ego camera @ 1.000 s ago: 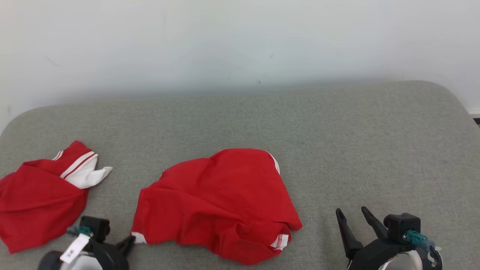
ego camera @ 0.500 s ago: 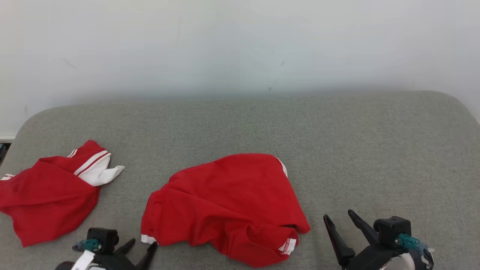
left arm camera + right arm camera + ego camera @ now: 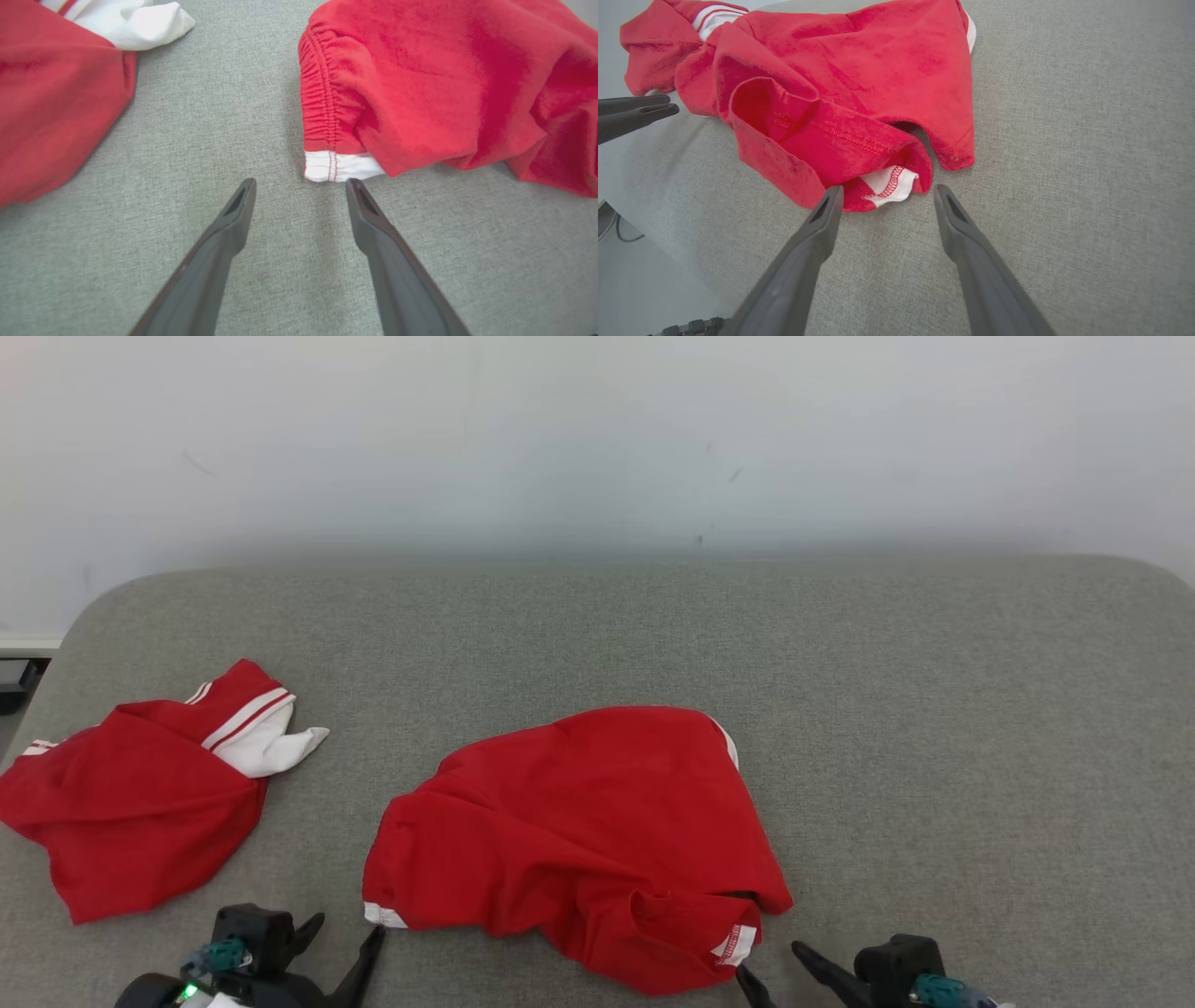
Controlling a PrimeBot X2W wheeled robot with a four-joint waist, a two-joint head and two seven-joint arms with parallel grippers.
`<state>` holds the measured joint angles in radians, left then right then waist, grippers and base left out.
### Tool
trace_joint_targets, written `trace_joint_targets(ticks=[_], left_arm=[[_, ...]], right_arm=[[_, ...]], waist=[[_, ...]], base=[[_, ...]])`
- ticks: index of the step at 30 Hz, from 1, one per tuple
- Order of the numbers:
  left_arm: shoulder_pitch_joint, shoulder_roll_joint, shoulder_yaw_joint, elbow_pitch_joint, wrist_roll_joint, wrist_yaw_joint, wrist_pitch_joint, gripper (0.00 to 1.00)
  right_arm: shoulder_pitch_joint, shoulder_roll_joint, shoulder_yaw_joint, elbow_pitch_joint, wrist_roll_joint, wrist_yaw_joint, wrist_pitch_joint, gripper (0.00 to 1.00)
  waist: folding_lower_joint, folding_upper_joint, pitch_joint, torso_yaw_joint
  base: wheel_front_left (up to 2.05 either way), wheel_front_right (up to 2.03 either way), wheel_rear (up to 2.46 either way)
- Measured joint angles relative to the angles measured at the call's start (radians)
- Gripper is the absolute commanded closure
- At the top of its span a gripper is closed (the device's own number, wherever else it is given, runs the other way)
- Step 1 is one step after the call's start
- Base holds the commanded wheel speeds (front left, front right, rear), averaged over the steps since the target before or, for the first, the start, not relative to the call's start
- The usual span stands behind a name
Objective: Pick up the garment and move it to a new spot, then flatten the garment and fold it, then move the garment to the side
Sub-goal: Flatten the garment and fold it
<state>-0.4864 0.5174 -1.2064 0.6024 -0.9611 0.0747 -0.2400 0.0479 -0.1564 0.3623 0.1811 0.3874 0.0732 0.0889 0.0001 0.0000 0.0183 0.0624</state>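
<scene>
Left claw and right claw, both released, flank the garment; second garment alongside.

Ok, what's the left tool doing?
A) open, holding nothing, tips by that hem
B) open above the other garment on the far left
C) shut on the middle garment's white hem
A: the left tool stands open over bare cushion, the white hem of the middle garment just beyond its tips.
</scene>
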Motion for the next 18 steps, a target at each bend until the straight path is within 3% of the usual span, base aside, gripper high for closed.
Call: trace_joint_targets(ticks=[18], left_arm=[[-0.022, -0.009, 0.009, -0.032, 0.019, -0.020, -0.007, 0.00]], right_arm=[[-0.116, 0.047, 0.004, 0.158, -0.003, -0.013, 0.054, 0.00]], waist=[[0.0000, 0.0001, 0.039, 0.003]], base=[[0.00, 0.00, 0.00]])
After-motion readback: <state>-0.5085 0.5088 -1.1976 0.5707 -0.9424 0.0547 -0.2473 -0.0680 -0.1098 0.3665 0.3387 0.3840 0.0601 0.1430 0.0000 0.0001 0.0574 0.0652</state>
